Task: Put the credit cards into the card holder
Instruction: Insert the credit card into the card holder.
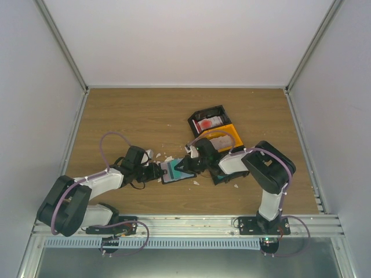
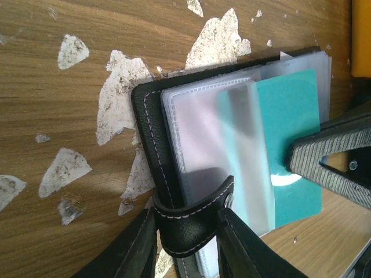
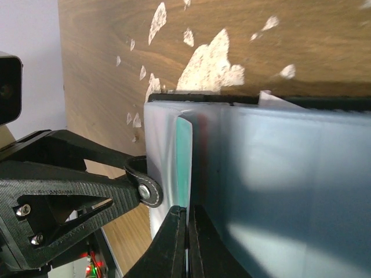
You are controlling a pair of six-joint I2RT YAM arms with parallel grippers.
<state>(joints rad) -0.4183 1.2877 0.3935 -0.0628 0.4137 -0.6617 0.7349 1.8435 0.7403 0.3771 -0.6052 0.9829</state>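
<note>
The black card holder (image 1: 171, 171) lies open on the wooden table, its clear pockets (image 2: 197, 133) facing up. My left gripper (image 2: 188, 217) is partly open around the holder's snap strap, one finger on each side of it. A teal credit card (image 2: 293, 121) sticks partway out of a pocket on the right. My right gripper (image 3: 187, 211) is shut on the thin edge of that teal card (image 3: 184, 156). From above, both grippers meet at the holder: the left gripper (image 1: 155, 172) on its left, the right gripper (image 1: 186, 167) on its right. A pink-and-white card (image 1: 208, 123) lies in the black tray.
A black tray (image 1: 207, 111) and an orange tray (image 1: 235, 134) stand just behind the right arm. Small white scraps (image 1: 168, 157) are scattered around the holder. White walls close in the table on the left, right and back.
</note>
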